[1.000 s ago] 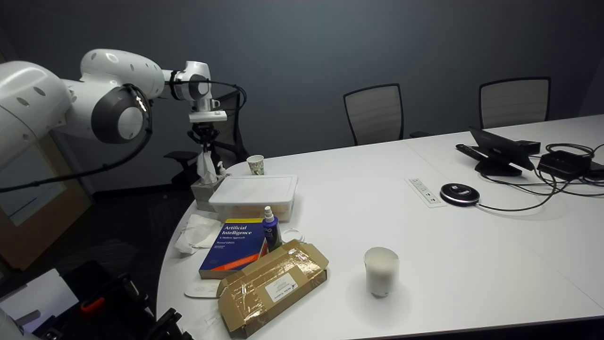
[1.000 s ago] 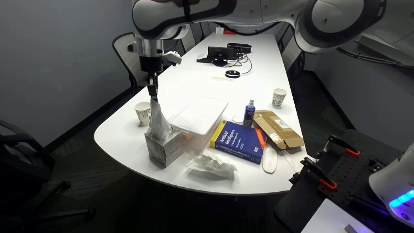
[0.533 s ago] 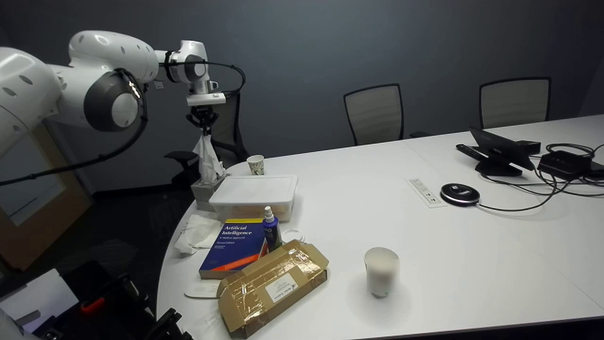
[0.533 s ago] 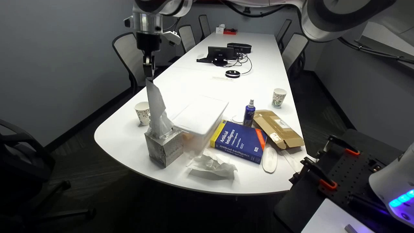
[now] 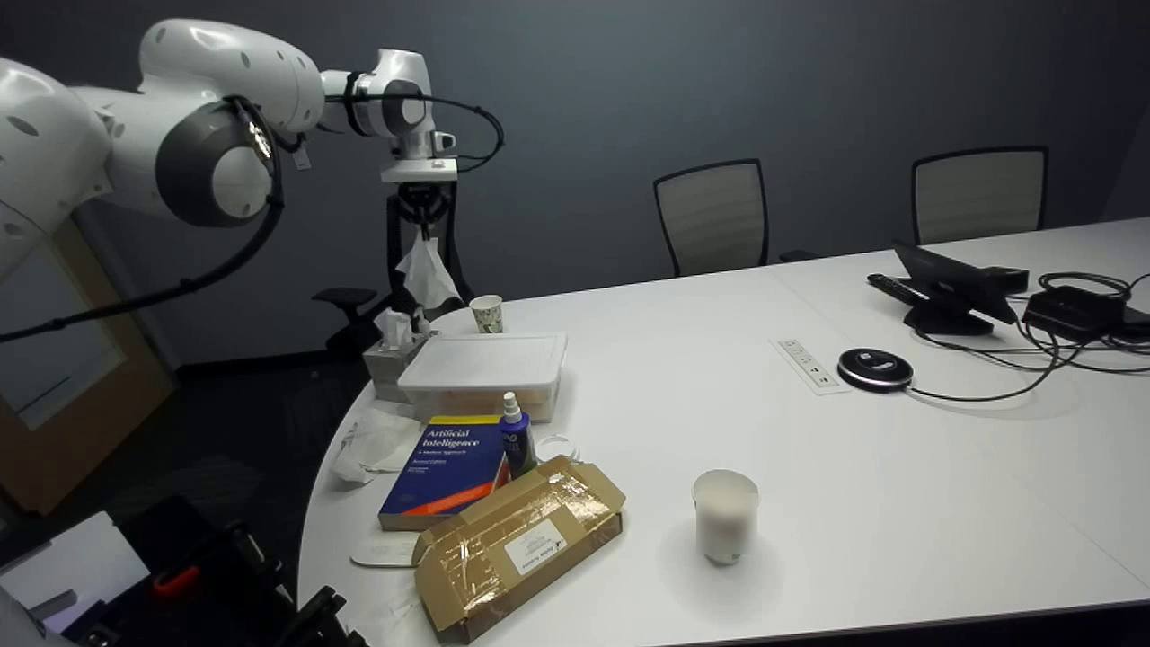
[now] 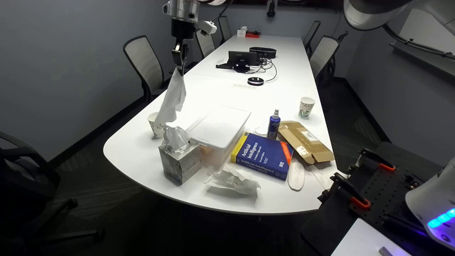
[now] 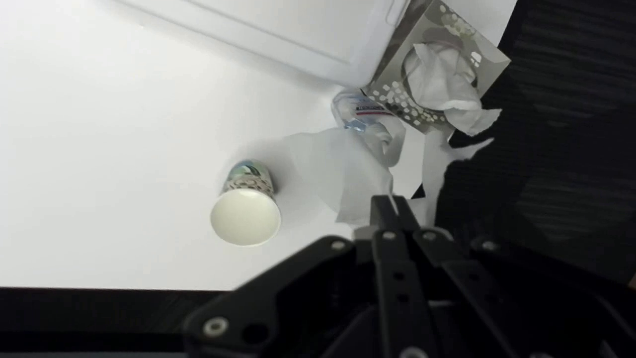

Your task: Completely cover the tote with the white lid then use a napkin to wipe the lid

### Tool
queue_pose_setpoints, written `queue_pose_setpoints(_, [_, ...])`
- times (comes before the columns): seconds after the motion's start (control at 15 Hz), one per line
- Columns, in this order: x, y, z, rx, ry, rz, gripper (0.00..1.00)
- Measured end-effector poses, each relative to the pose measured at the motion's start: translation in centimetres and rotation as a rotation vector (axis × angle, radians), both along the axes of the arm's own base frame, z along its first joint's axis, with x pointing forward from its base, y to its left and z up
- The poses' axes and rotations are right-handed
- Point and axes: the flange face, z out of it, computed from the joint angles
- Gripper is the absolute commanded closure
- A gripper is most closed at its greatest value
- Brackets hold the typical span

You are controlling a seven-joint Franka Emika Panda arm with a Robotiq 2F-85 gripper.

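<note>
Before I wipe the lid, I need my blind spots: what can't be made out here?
White lid: cut off by the wrist view's top edge.
Tote contents: in both exterior views, under the lid, blurred by the cloudy wall.
Tote's end wall: in an exterior view, partly behind the tissue box.
Pump bottle label: wrist view, too blurred to read.
Napkin: wrist view, pinched part hidden between the fingers.

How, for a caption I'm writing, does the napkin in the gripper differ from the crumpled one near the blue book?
The held napkin is in the air, pinched by the gripper, while the crumpled napkin lies on the table. The held napkin hangs long with soft folds; the crumpled napkin is bunched with sharp creases. Both look whitish and thin.
</note>
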Motion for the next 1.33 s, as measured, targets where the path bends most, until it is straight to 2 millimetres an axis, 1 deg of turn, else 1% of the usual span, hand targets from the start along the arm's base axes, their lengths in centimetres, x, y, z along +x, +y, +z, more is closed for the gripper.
queue_pose_setpoints(0.07, [0.1,-1.3,-0.5,-0.005,0.018,-0.034,1.0])
queue_pose_setpoints(0.2, [-0.2,-3.3,-2.6,-0.005,0.082,-0.072,1.0])
queue_pose_setpoints(0.33, [-1.0,-4.7,-5.8,-0.005,0.161,-0.091,1.0])
queue_pose_setpoints(0.47, [-2.5,-5.2,-9.6,-0.005,0.25,-0.095,1.0])
queue_pose_setpoints(0.67, [-5.2,-4.8,-14.5,0.004,0.376,-0.087,1.0])
queue_pose_setpoints(0.87, [-7.8,-4.1,-18.0,0.014,0.476,-0.086,1.0])
queue_pose_setpoints(1.07, [-9.5,-3.7,-20.9,-0.023,0.525,-0.077,1.0])
queue_pose_setpoints(1.33, [-10.6,-2.9,-23.5,-0.074,0.546,-0.057,1.0])
